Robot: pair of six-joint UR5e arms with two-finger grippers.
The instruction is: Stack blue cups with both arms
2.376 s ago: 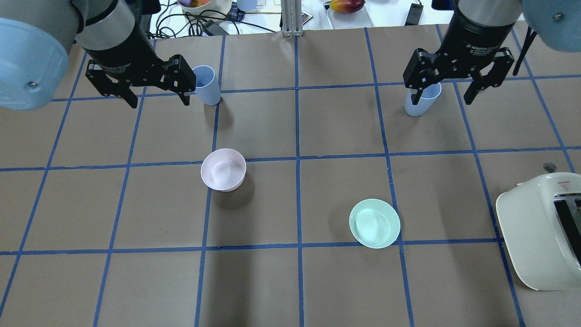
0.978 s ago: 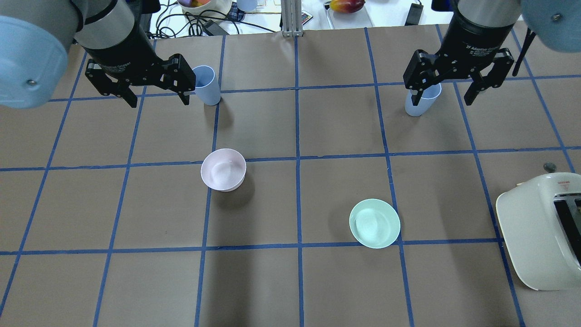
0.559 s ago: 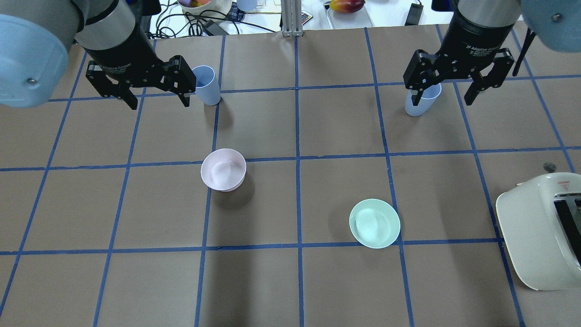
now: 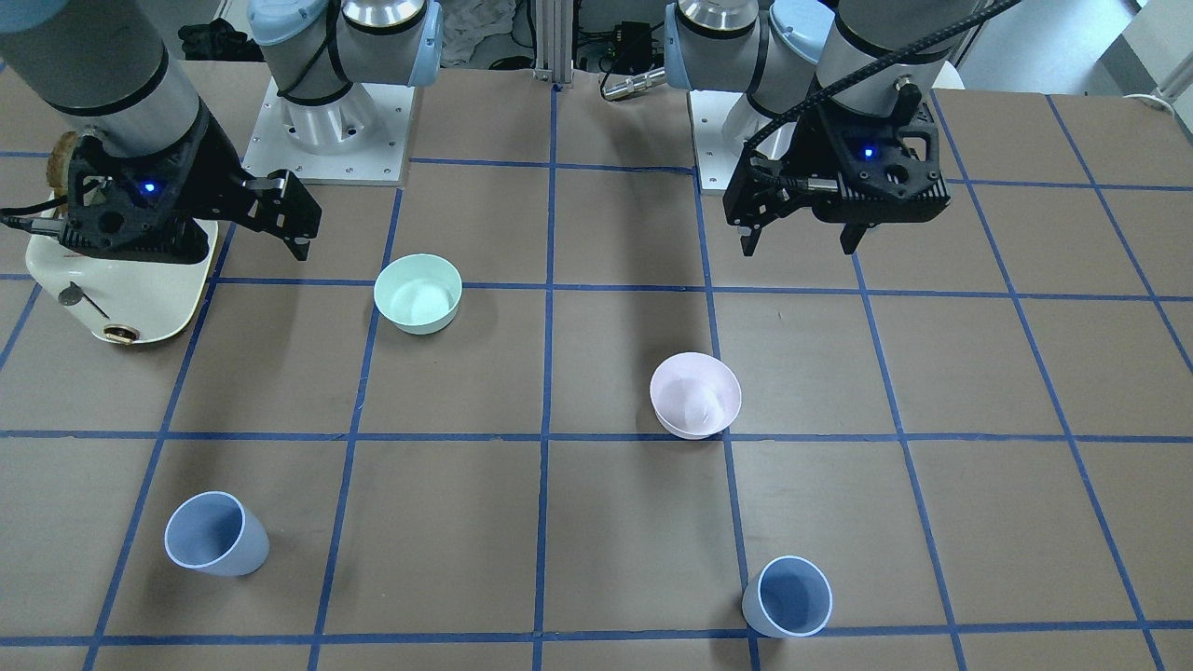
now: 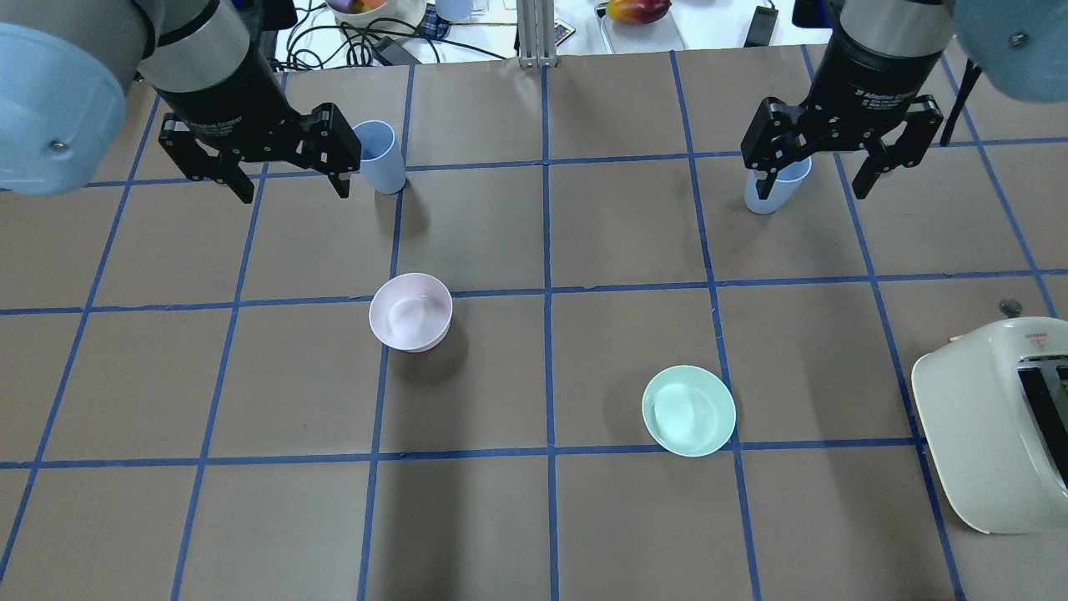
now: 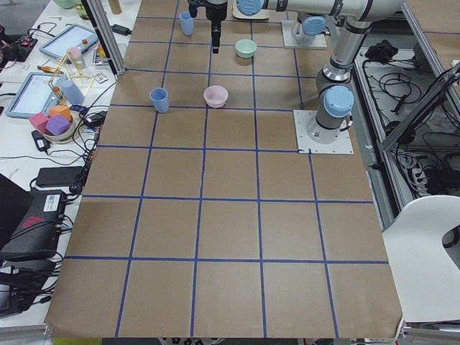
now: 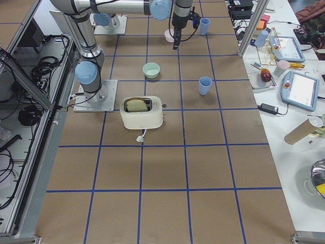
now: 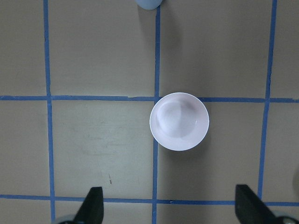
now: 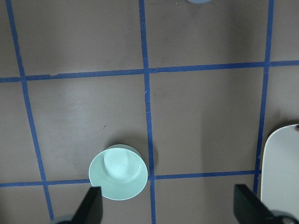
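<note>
Two blue cups stand upright near the table's far edge: one on the left (image 5: 380, 157) (image 4: 788, 596) and one on the right (image 5: 772, 188) (image 4: 216, 535). My left gripper (image 5: 292, 190) (image 8: 170, 205) is open and empty. It hovers high, above and just short of the pink bowl, and the left cup's base (image 8: 148, 3) shows at the top edge of its wrist view. My right gripper (image 5: 813, 188) (image 9: 169, 205) is open and empty, also high. The right cup (image 9: 198, 1) is barely visible at the top edge of its wrist view.
A pink bowl (image 5: 410, 311) sits left of centre and a mint-green bowl (image 5: 688, 410) right of centre. A white toaster (image 5: 993, 426) stands at the right edge. Cables and clutter lie beyond the far edge.
The right gripper has shifted very slightly. Both grippers stay open, and the cups and bowls have not moved.
</note>
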